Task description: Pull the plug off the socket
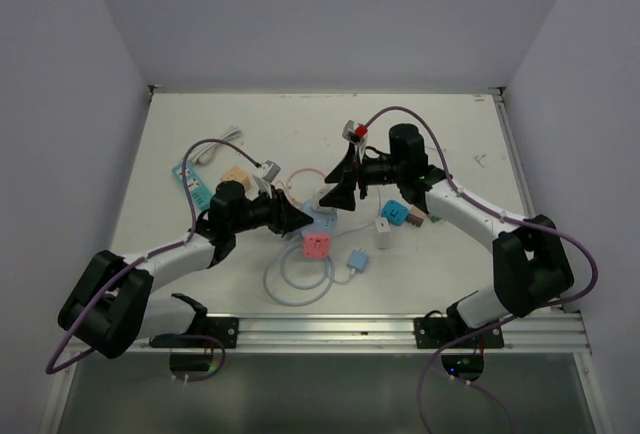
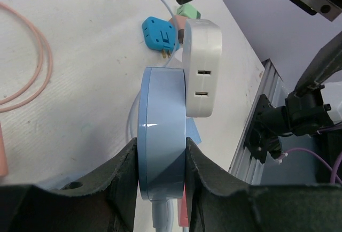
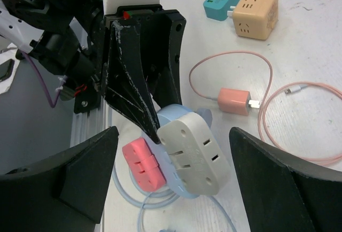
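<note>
The white counter (image 1: 440, 144) is seen littered. A teal power strip (image 1: 188, 176) and a peach cube (image 1: 235, 176) are laid left of the left gripper (image 1: 303, 220), with a pink cube (image 1: 316, 245) just beside it and a pale blue cable (image 1: 296, 303) coiled nearby. A blue adapter (image 1: 392, 214) and a white adapter (image 1: 383, 232) are set right of the right gripper (image 1: 335, 197).

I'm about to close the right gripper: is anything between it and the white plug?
Nothing visible. The open right gripper faces the white plug directly; the left gripper clamps the blue socket behind it, and the pink adapter lies aside.

Plug (image 3: 189, 154) on socket (image 3: 173, 117), cube (image 3: 140, 165) just beside it
</note>
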Controlling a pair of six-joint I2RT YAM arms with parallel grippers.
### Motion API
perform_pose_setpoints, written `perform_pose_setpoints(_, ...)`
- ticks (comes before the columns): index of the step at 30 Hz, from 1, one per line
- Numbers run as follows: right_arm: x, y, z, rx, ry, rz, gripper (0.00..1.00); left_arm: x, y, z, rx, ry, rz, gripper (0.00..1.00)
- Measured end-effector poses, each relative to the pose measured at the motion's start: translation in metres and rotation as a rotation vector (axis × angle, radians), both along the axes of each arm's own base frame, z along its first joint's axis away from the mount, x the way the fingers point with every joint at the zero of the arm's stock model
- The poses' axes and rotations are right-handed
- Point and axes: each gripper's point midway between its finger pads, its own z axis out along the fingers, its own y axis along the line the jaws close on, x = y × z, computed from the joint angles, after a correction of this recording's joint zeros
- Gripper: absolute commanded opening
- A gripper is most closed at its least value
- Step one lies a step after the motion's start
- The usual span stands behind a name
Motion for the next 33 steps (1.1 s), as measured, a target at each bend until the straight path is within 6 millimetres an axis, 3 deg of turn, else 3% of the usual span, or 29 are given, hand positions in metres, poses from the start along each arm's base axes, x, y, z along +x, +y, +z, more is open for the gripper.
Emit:
perform_pose_setpoints(11, -0.008, 0.013, -0.001, -0.068, -0.062, 0.034, 0.53, 0.007, 0.009, -0.004, 0.067, 0.015, 0.061, 0.0)
perform_pose_setpoints(15, -0.007, 0.012, -0.004, -0.097, -0.075, 0.026, 0.46, 0.013, 0.016, -0.008, 0.117, 0.03, 0.112, 0.0)
perform_pose_setpoints(20, -0.019, 0.014, -0.015, -0.141, -0.051, 0.049, 0.44, 0.024, 0.028, -0.017, 0.185, 0.051, 0.199, 0.0)
perform_pose_setpoints(24, -0.034, 0.019, -0.023, -0.17, -0.021, 0.086, 0.46, 0.032, 0.032, -0.013, 0.201, 0.043, 0.241, 0.0)
perform_pose_setpoints(30, -0.034, 0.018, -0.029, -0.208, -0.028, 0.062, 0.45, 0.041, 0.035, -0.005, 0.216, 0.021, 0.271, 0.0)
perform_pose_setpoints(33, -0.03, 0.014, -0.029, -0.234, -0.045, 0.023, 0.59, 0.04, 0.038, -0.006, 0.237, 0.014, 0.273, 0.0)
